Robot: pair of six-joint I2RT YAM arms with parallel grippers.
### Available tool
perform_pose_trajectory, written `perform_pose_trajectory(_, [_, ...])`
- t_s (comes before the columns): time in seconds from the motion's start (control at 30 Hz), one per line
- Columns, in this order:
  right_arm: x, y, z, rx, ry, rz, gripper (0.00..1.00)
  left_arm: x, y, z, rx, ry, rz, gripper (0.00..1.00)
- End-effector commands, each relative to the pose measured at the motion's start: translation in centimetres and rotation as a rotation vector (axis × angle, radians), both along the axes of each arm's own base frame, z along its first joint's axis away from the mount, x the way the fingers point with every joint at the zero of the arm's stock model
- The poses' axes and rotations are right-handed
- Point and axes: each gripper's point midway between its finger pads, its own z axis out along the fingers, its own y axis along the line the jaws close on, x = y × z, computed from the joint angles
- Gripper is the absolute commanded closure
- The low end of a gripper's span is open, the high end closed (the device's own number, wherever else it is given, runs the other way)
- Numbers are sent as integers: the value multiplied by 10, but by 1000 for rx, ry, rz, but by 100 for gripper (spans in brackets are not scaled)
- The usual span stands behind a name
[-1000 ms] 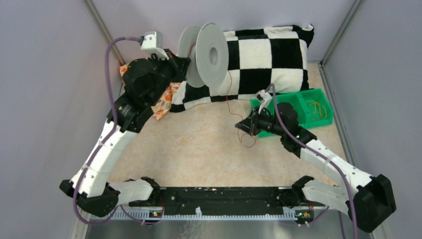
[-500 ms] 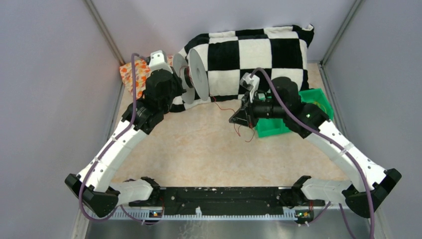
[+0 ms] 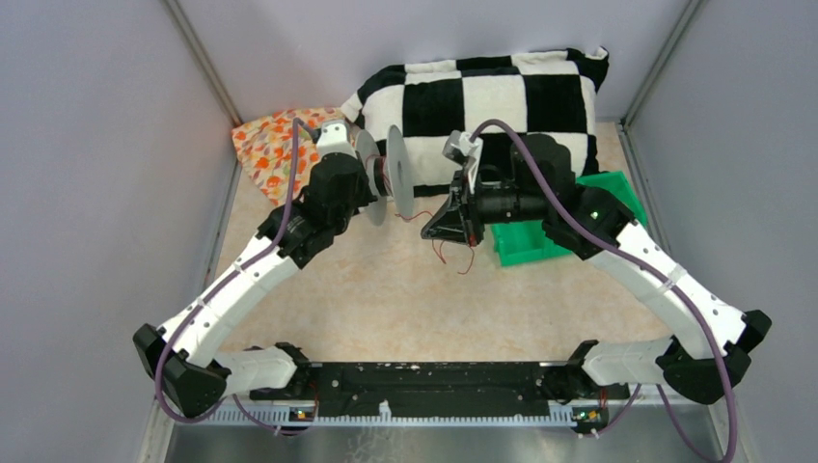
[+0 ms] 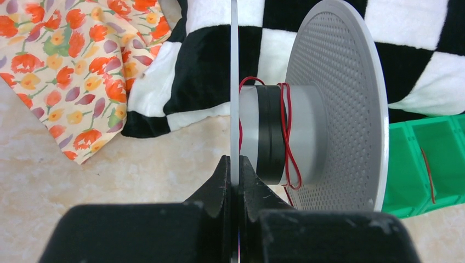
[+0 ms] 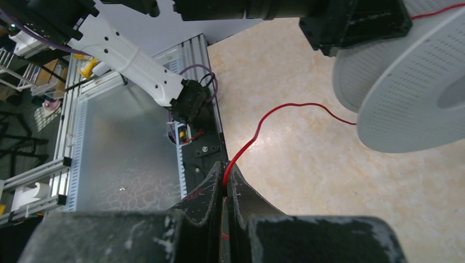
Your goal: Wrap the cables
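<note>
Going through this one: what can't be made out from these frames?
Contents of the green bin: in the top view the right arm covers most of it; in the left wrist view the spool flange and the frame edge cut it off.
Turns of red cable on the hub: the left wrist view shows only the near side; the top view is too small.
Cable past the right gripper: in the right wrist view, hidden between its shut fingers.

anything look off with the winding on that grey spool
Yes: the red cable sits loose on the hub of the spool. Its few loops cross at a slant and hang slack rather than lying tight side by side. The rest trails loosely to the right claw, which pinches it.
</note>
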Motion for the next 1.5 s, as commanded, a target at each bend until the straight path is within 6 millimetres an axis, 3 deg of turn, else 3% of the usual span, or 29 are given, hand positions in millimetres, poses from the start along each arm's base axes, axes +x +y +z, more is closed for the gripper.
perform_pose_trajectory(0.0, [-13, 7, 45, 106, -74, 32, 100, 13, -9, 21, -18, -94, -10, 100])
perform_pose_trajectory(0.13, [1, -6, 67, 141, -185, -77, 100, 13, -44, -5, 72, -31, -169, 100])
perform_pose_trajectory(0.3, [52, -37, 46, 68, -220, -293, 100, -11, -92, -31, 144, 24, -287, 100])
perform_pose_trajectory(0.47, [82, -63, 34, 17, -234, -422, 100, -33, -123, -38, 177, -10, -467, 100])
perform_pose_trajectory(0.57, [102, -76, 10, -93, -232, -491, 100, -45, -127, -39, 230, -35, -516, 100])
perform_pose_trajectory(0.73, [120, -96, -21, -160, -180, -554, 100, -73, -142, -21, 215, -169, -744, 100])
perform_pose_trajectory(1.1, [132, -143, -82, -252, -67, -680, 100, -127, -133, -13, 210, -247, -1008, 100])
perform_pose_trajectory(1.2, [130, -150, -93, -255, -22, -684, 100, -142, -130, 5, 174, -294, -1059, 100])
perform_pose_trajectory(1.37, [117, -151, -95, -252, -11, -652, 100, -159, -116, 53, 84, -442, -1067, 100])
perform_pose_trajectory(1.47, [108, -150, -98, -258, -2, -620, 100, -158, -107, 79, 28, -507, -1016, 100])
